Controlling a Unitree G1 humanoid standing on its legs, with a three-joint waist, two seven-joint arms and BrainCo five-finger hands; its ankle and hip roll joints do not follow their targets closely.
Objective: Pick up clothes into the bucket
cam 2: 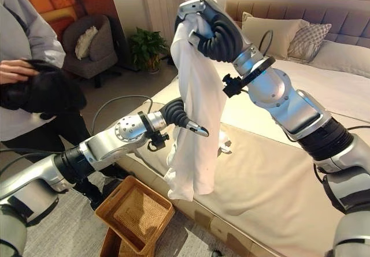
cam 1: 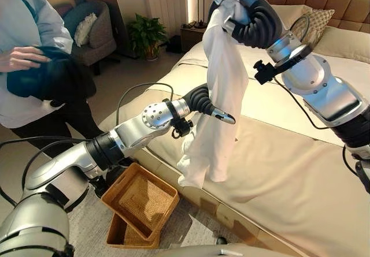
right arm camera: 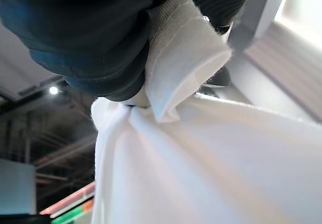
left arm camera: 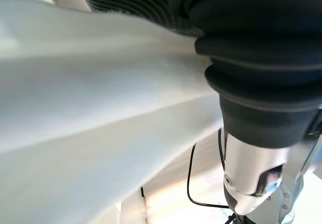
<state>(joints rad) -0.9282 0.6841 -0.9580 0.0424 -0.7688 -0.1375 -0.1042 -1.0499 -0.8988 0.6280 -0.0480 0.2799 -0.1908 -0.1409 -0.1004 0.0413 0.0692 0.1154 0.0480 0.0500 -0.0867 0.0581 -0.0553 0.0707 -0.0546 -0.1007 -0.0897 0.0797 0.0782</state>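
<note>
2 stacked wicker baskets [cam 1: 141,202] sit on the floor beside the bed [cam 1: 289,170]; above them a white garment [cam 1: 217,95] hangs long and creased, its hem over the bed's edge; the left hand [cam 1: 217,114] rests against it mid-length, fingers straight; the raised right hand [cam 1: 231,6] clamps its bunched top; a person [cam 1: 23,55] stands beyond.

Bed [cam 1: 277,170] beside a person [cam 1: 23,49] (armchair [cam 1: 92,29] behind).

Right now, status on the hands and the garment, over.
Right hand shut on white garment, held high beside the bed. Left hand against the hanging cloth, grip unclear. Wicker basket on the floor below, nothing in the way.
</note>
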